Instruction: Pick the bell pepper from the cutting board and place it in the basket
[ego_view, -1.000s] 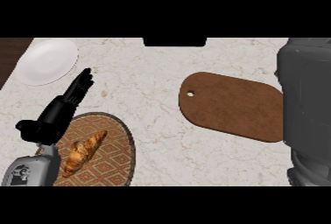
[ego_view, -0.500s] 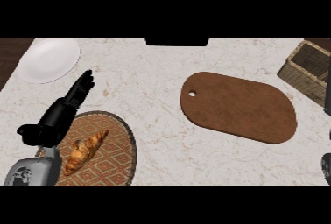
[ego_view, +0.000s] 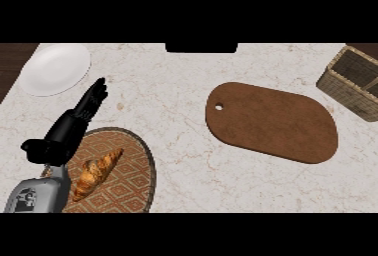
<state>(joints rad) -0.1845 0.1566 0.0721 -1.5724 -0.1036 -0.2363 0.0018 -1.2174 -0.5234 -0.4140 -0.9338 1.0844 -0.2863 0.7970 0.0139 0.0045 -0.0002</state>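
The brown cutting board (ego_view: 273, 121) lies right of centre on the marble counter with nothing on it. No bell pepper shows anywhere in the head view. The woven basket (ego_view: 353, 83) stands at the right edge, partly cut off, and its inside looks dark. My left hand (ego_view: 74, 125) rests at the left with its fingers straight, pointing up and to the right of the plate and holding nothing. My right hand is out of view.
A white plate (ego_view: 55, 69) sits at the upper left. A round woven placemat (ego_view: 125, 180) at the lower left carries a croissant (ego_view: 94, 172), just under my left forearm. A dark object (ego_view: 201, 47) sits at the counter's far edge.
The grey right arm that covered the right side one second ago has withdrawn out of view, uncovering the basket. The left hand has stayed still.
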